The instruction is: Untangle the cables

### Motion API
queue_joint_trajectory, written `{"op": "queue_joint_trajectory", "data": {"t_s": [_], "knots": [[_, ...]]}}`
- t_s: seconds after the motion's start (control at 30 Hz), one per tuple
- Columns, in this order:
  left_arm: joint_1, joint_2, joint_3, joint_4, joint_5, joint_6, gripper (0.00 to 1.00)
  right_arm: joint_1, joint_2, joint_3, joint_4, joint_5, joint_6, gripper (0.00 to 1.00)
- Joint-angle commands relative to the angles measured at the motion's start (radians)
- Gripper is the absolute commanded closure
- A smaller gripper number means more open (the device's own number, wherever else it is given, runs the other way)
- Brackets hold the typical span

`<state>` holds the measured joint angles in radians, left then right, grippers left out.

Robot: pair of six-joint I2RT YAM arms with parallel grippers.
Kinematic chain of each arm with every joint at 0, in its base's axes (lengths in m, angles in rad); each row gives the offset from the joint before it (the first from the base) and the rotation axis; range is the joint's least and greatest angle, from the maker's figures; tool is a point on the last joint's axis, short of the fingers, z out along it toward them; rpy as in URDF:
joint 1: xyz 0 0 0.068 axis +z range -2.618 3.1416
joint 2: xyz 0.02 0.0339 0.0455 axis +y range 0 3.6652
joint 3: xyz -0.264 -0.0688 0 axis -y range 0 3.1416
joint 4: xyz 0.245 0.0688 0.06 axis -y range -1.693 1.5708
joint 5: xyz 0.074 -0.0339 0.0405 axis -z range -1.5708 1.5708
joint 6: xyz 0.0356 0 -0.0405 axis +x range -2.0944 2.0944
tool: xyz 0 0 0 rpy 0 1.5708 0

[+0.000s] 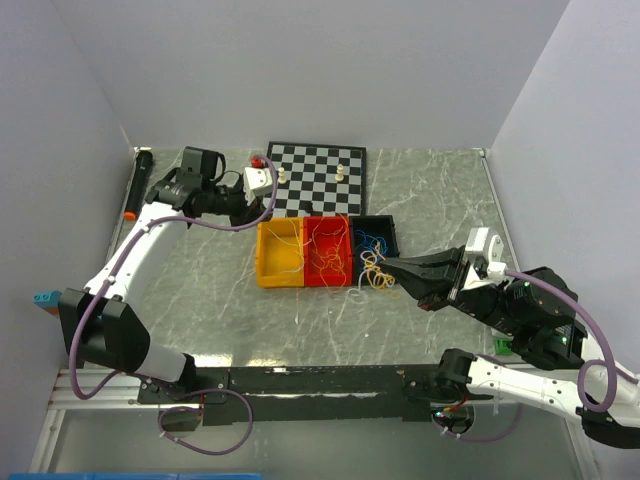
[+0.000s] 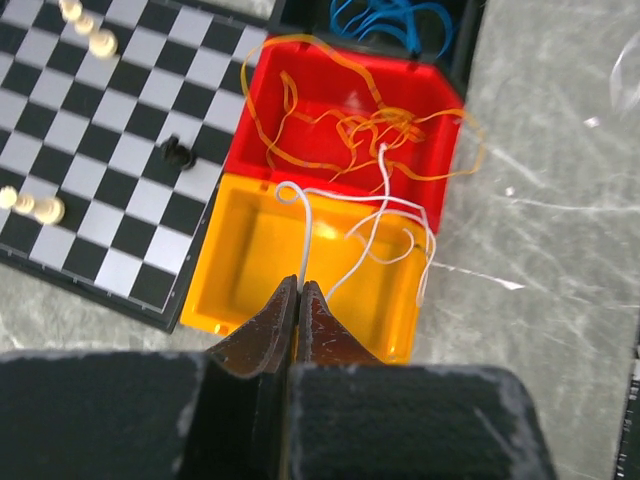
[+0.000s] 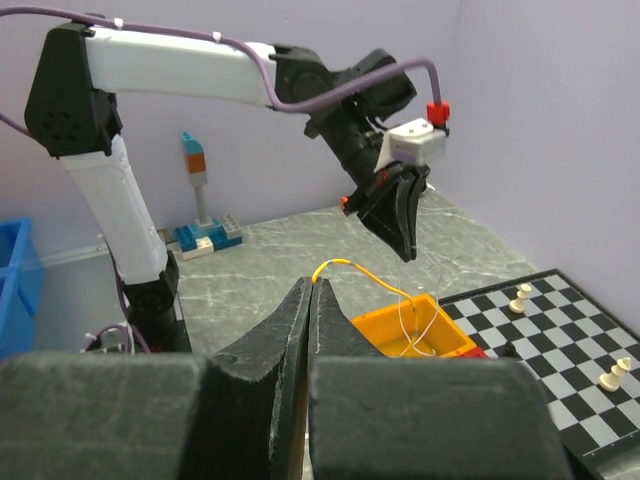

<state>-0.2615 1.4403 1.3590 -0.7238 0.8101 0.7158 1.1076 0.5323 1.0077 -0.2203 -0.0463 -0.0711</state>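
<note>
My left gripper (image 2: 300,285) is shut on a whitish cable (image 2: 375,225) and hangs above the yellow bin (image 2: 235,300). The cable runs down across that bin to the red bin (image 2: 265,95). Orange-yellow cables (image 2: 350,130) lie tangled in the red bin and spill over its rim. Blue cables (image 2: 390,20) lie in the black bin (image 1: 385,228). My right gripper (image 3: 313,282) is shut on an orange-yellow cable (image 3: 385,283), which arcs towards the yellow bin (image 3: 385,335). In the top view, the right gripper (image 1: 385,264) is at the orange-yellow tangle (image 1: 375,277) in front of the bins.
A chessboard (image 1: 315,175) with a few pieces lies behind the bins. A black marker (image 1: 137,185) lies at the far left wall. Toy bricks (image 1: 45,298) stand at the left edge. A green object (image 1: 500,345) lies by the right arm.
</note>
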Motion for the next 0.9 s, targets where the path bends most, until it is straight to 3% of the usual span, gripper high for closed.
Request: {"op": "queue_joint_trajectory", "data": {"t_s": [0.0,0.47,0.67,0.87], "knots": [[-0.002,-0.008,-0.049,0.098,-0.072,-0.013,0.99,-0.002,-0.022,0.028,0.009,-0.007,0.005,1.00],[-0.002,-0.001,-0.098,0.386,-0.410,-0.206,0.99,-0.003,-0.015,0.037,0.001,-0.018,0.005,1.00],[-0.004,0.005,-0.104,0.380,-0.367,-0.222,0.99,-0.003,-0.008,0.051,-0.008,-0.023,0.001,1.00],[-0.034,0.032,-0.156,0.250,-0.307,-0.130,0.98,-0.003,-0.008,0.055,-0.014,-0.021,-0.001,1.00]]}}
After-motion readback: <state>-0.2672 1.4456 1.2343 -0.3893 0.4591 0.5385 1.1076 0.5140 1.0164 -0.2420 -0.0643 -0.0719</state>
